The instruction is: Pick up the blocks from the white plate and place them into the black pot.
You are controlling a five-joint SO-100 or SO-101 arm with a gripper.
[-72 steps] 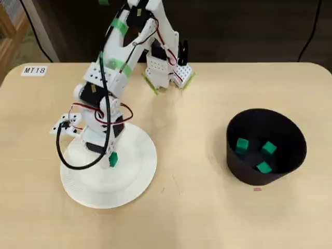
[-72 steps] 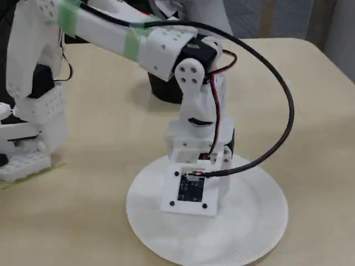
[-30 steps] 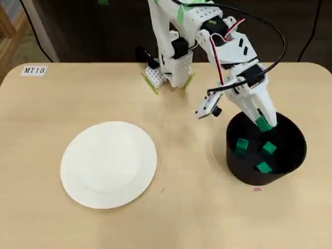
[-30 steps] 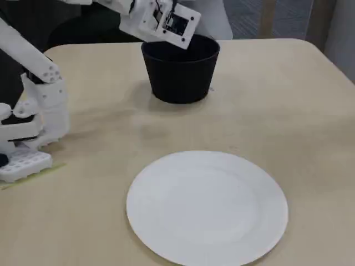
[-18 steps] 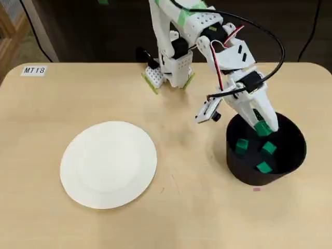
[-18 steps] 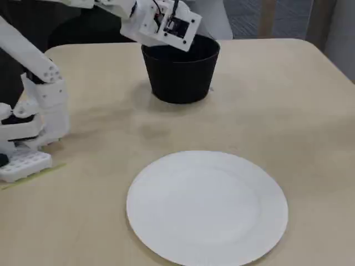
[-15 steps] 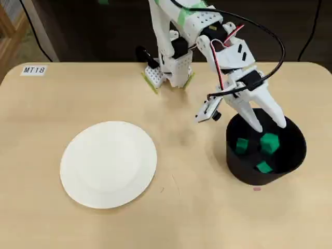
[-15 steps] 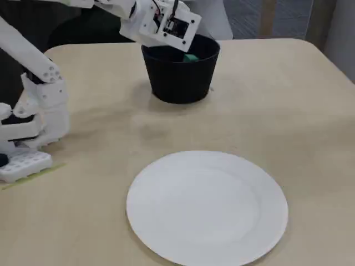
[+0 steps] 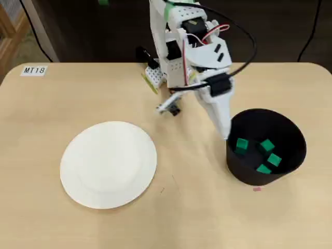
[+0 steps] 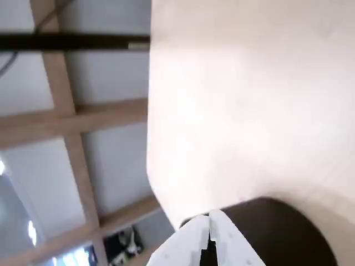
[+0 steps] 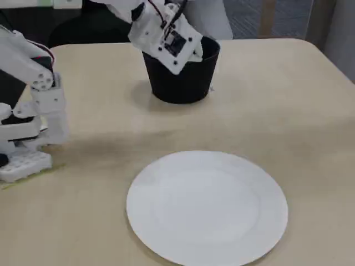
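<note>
Blocks, four small bright green cubes [image 9: 258, 153], all lie inside the matte black round pot [image 9: 244, 171] at about 4 o'clock on the pale wooden desk [image 9: 197, 218] in the overhead view, while the large flat white plate [image 9: 108, 164] at about 8 o'clock holds nothing, so the task looks finished. In the wrist view the white pincer [image 10: 209, 237] shows its two fingers pressed together with nothing between them, its tip just at the pot's rim on the 9 o'clock side as the overhead view shows it. The main risk, to my judgement, is in pulling away: a low sideways swing could catch the rim and tip or drag the light pot, spilling the cubes; a lift straight up first would avoid that. Around it, a small white label reading MT18 [image 9: 35, 70] sits at 10 o'clock on the desk, well apart, and nothing blocks a retreat.
</note>
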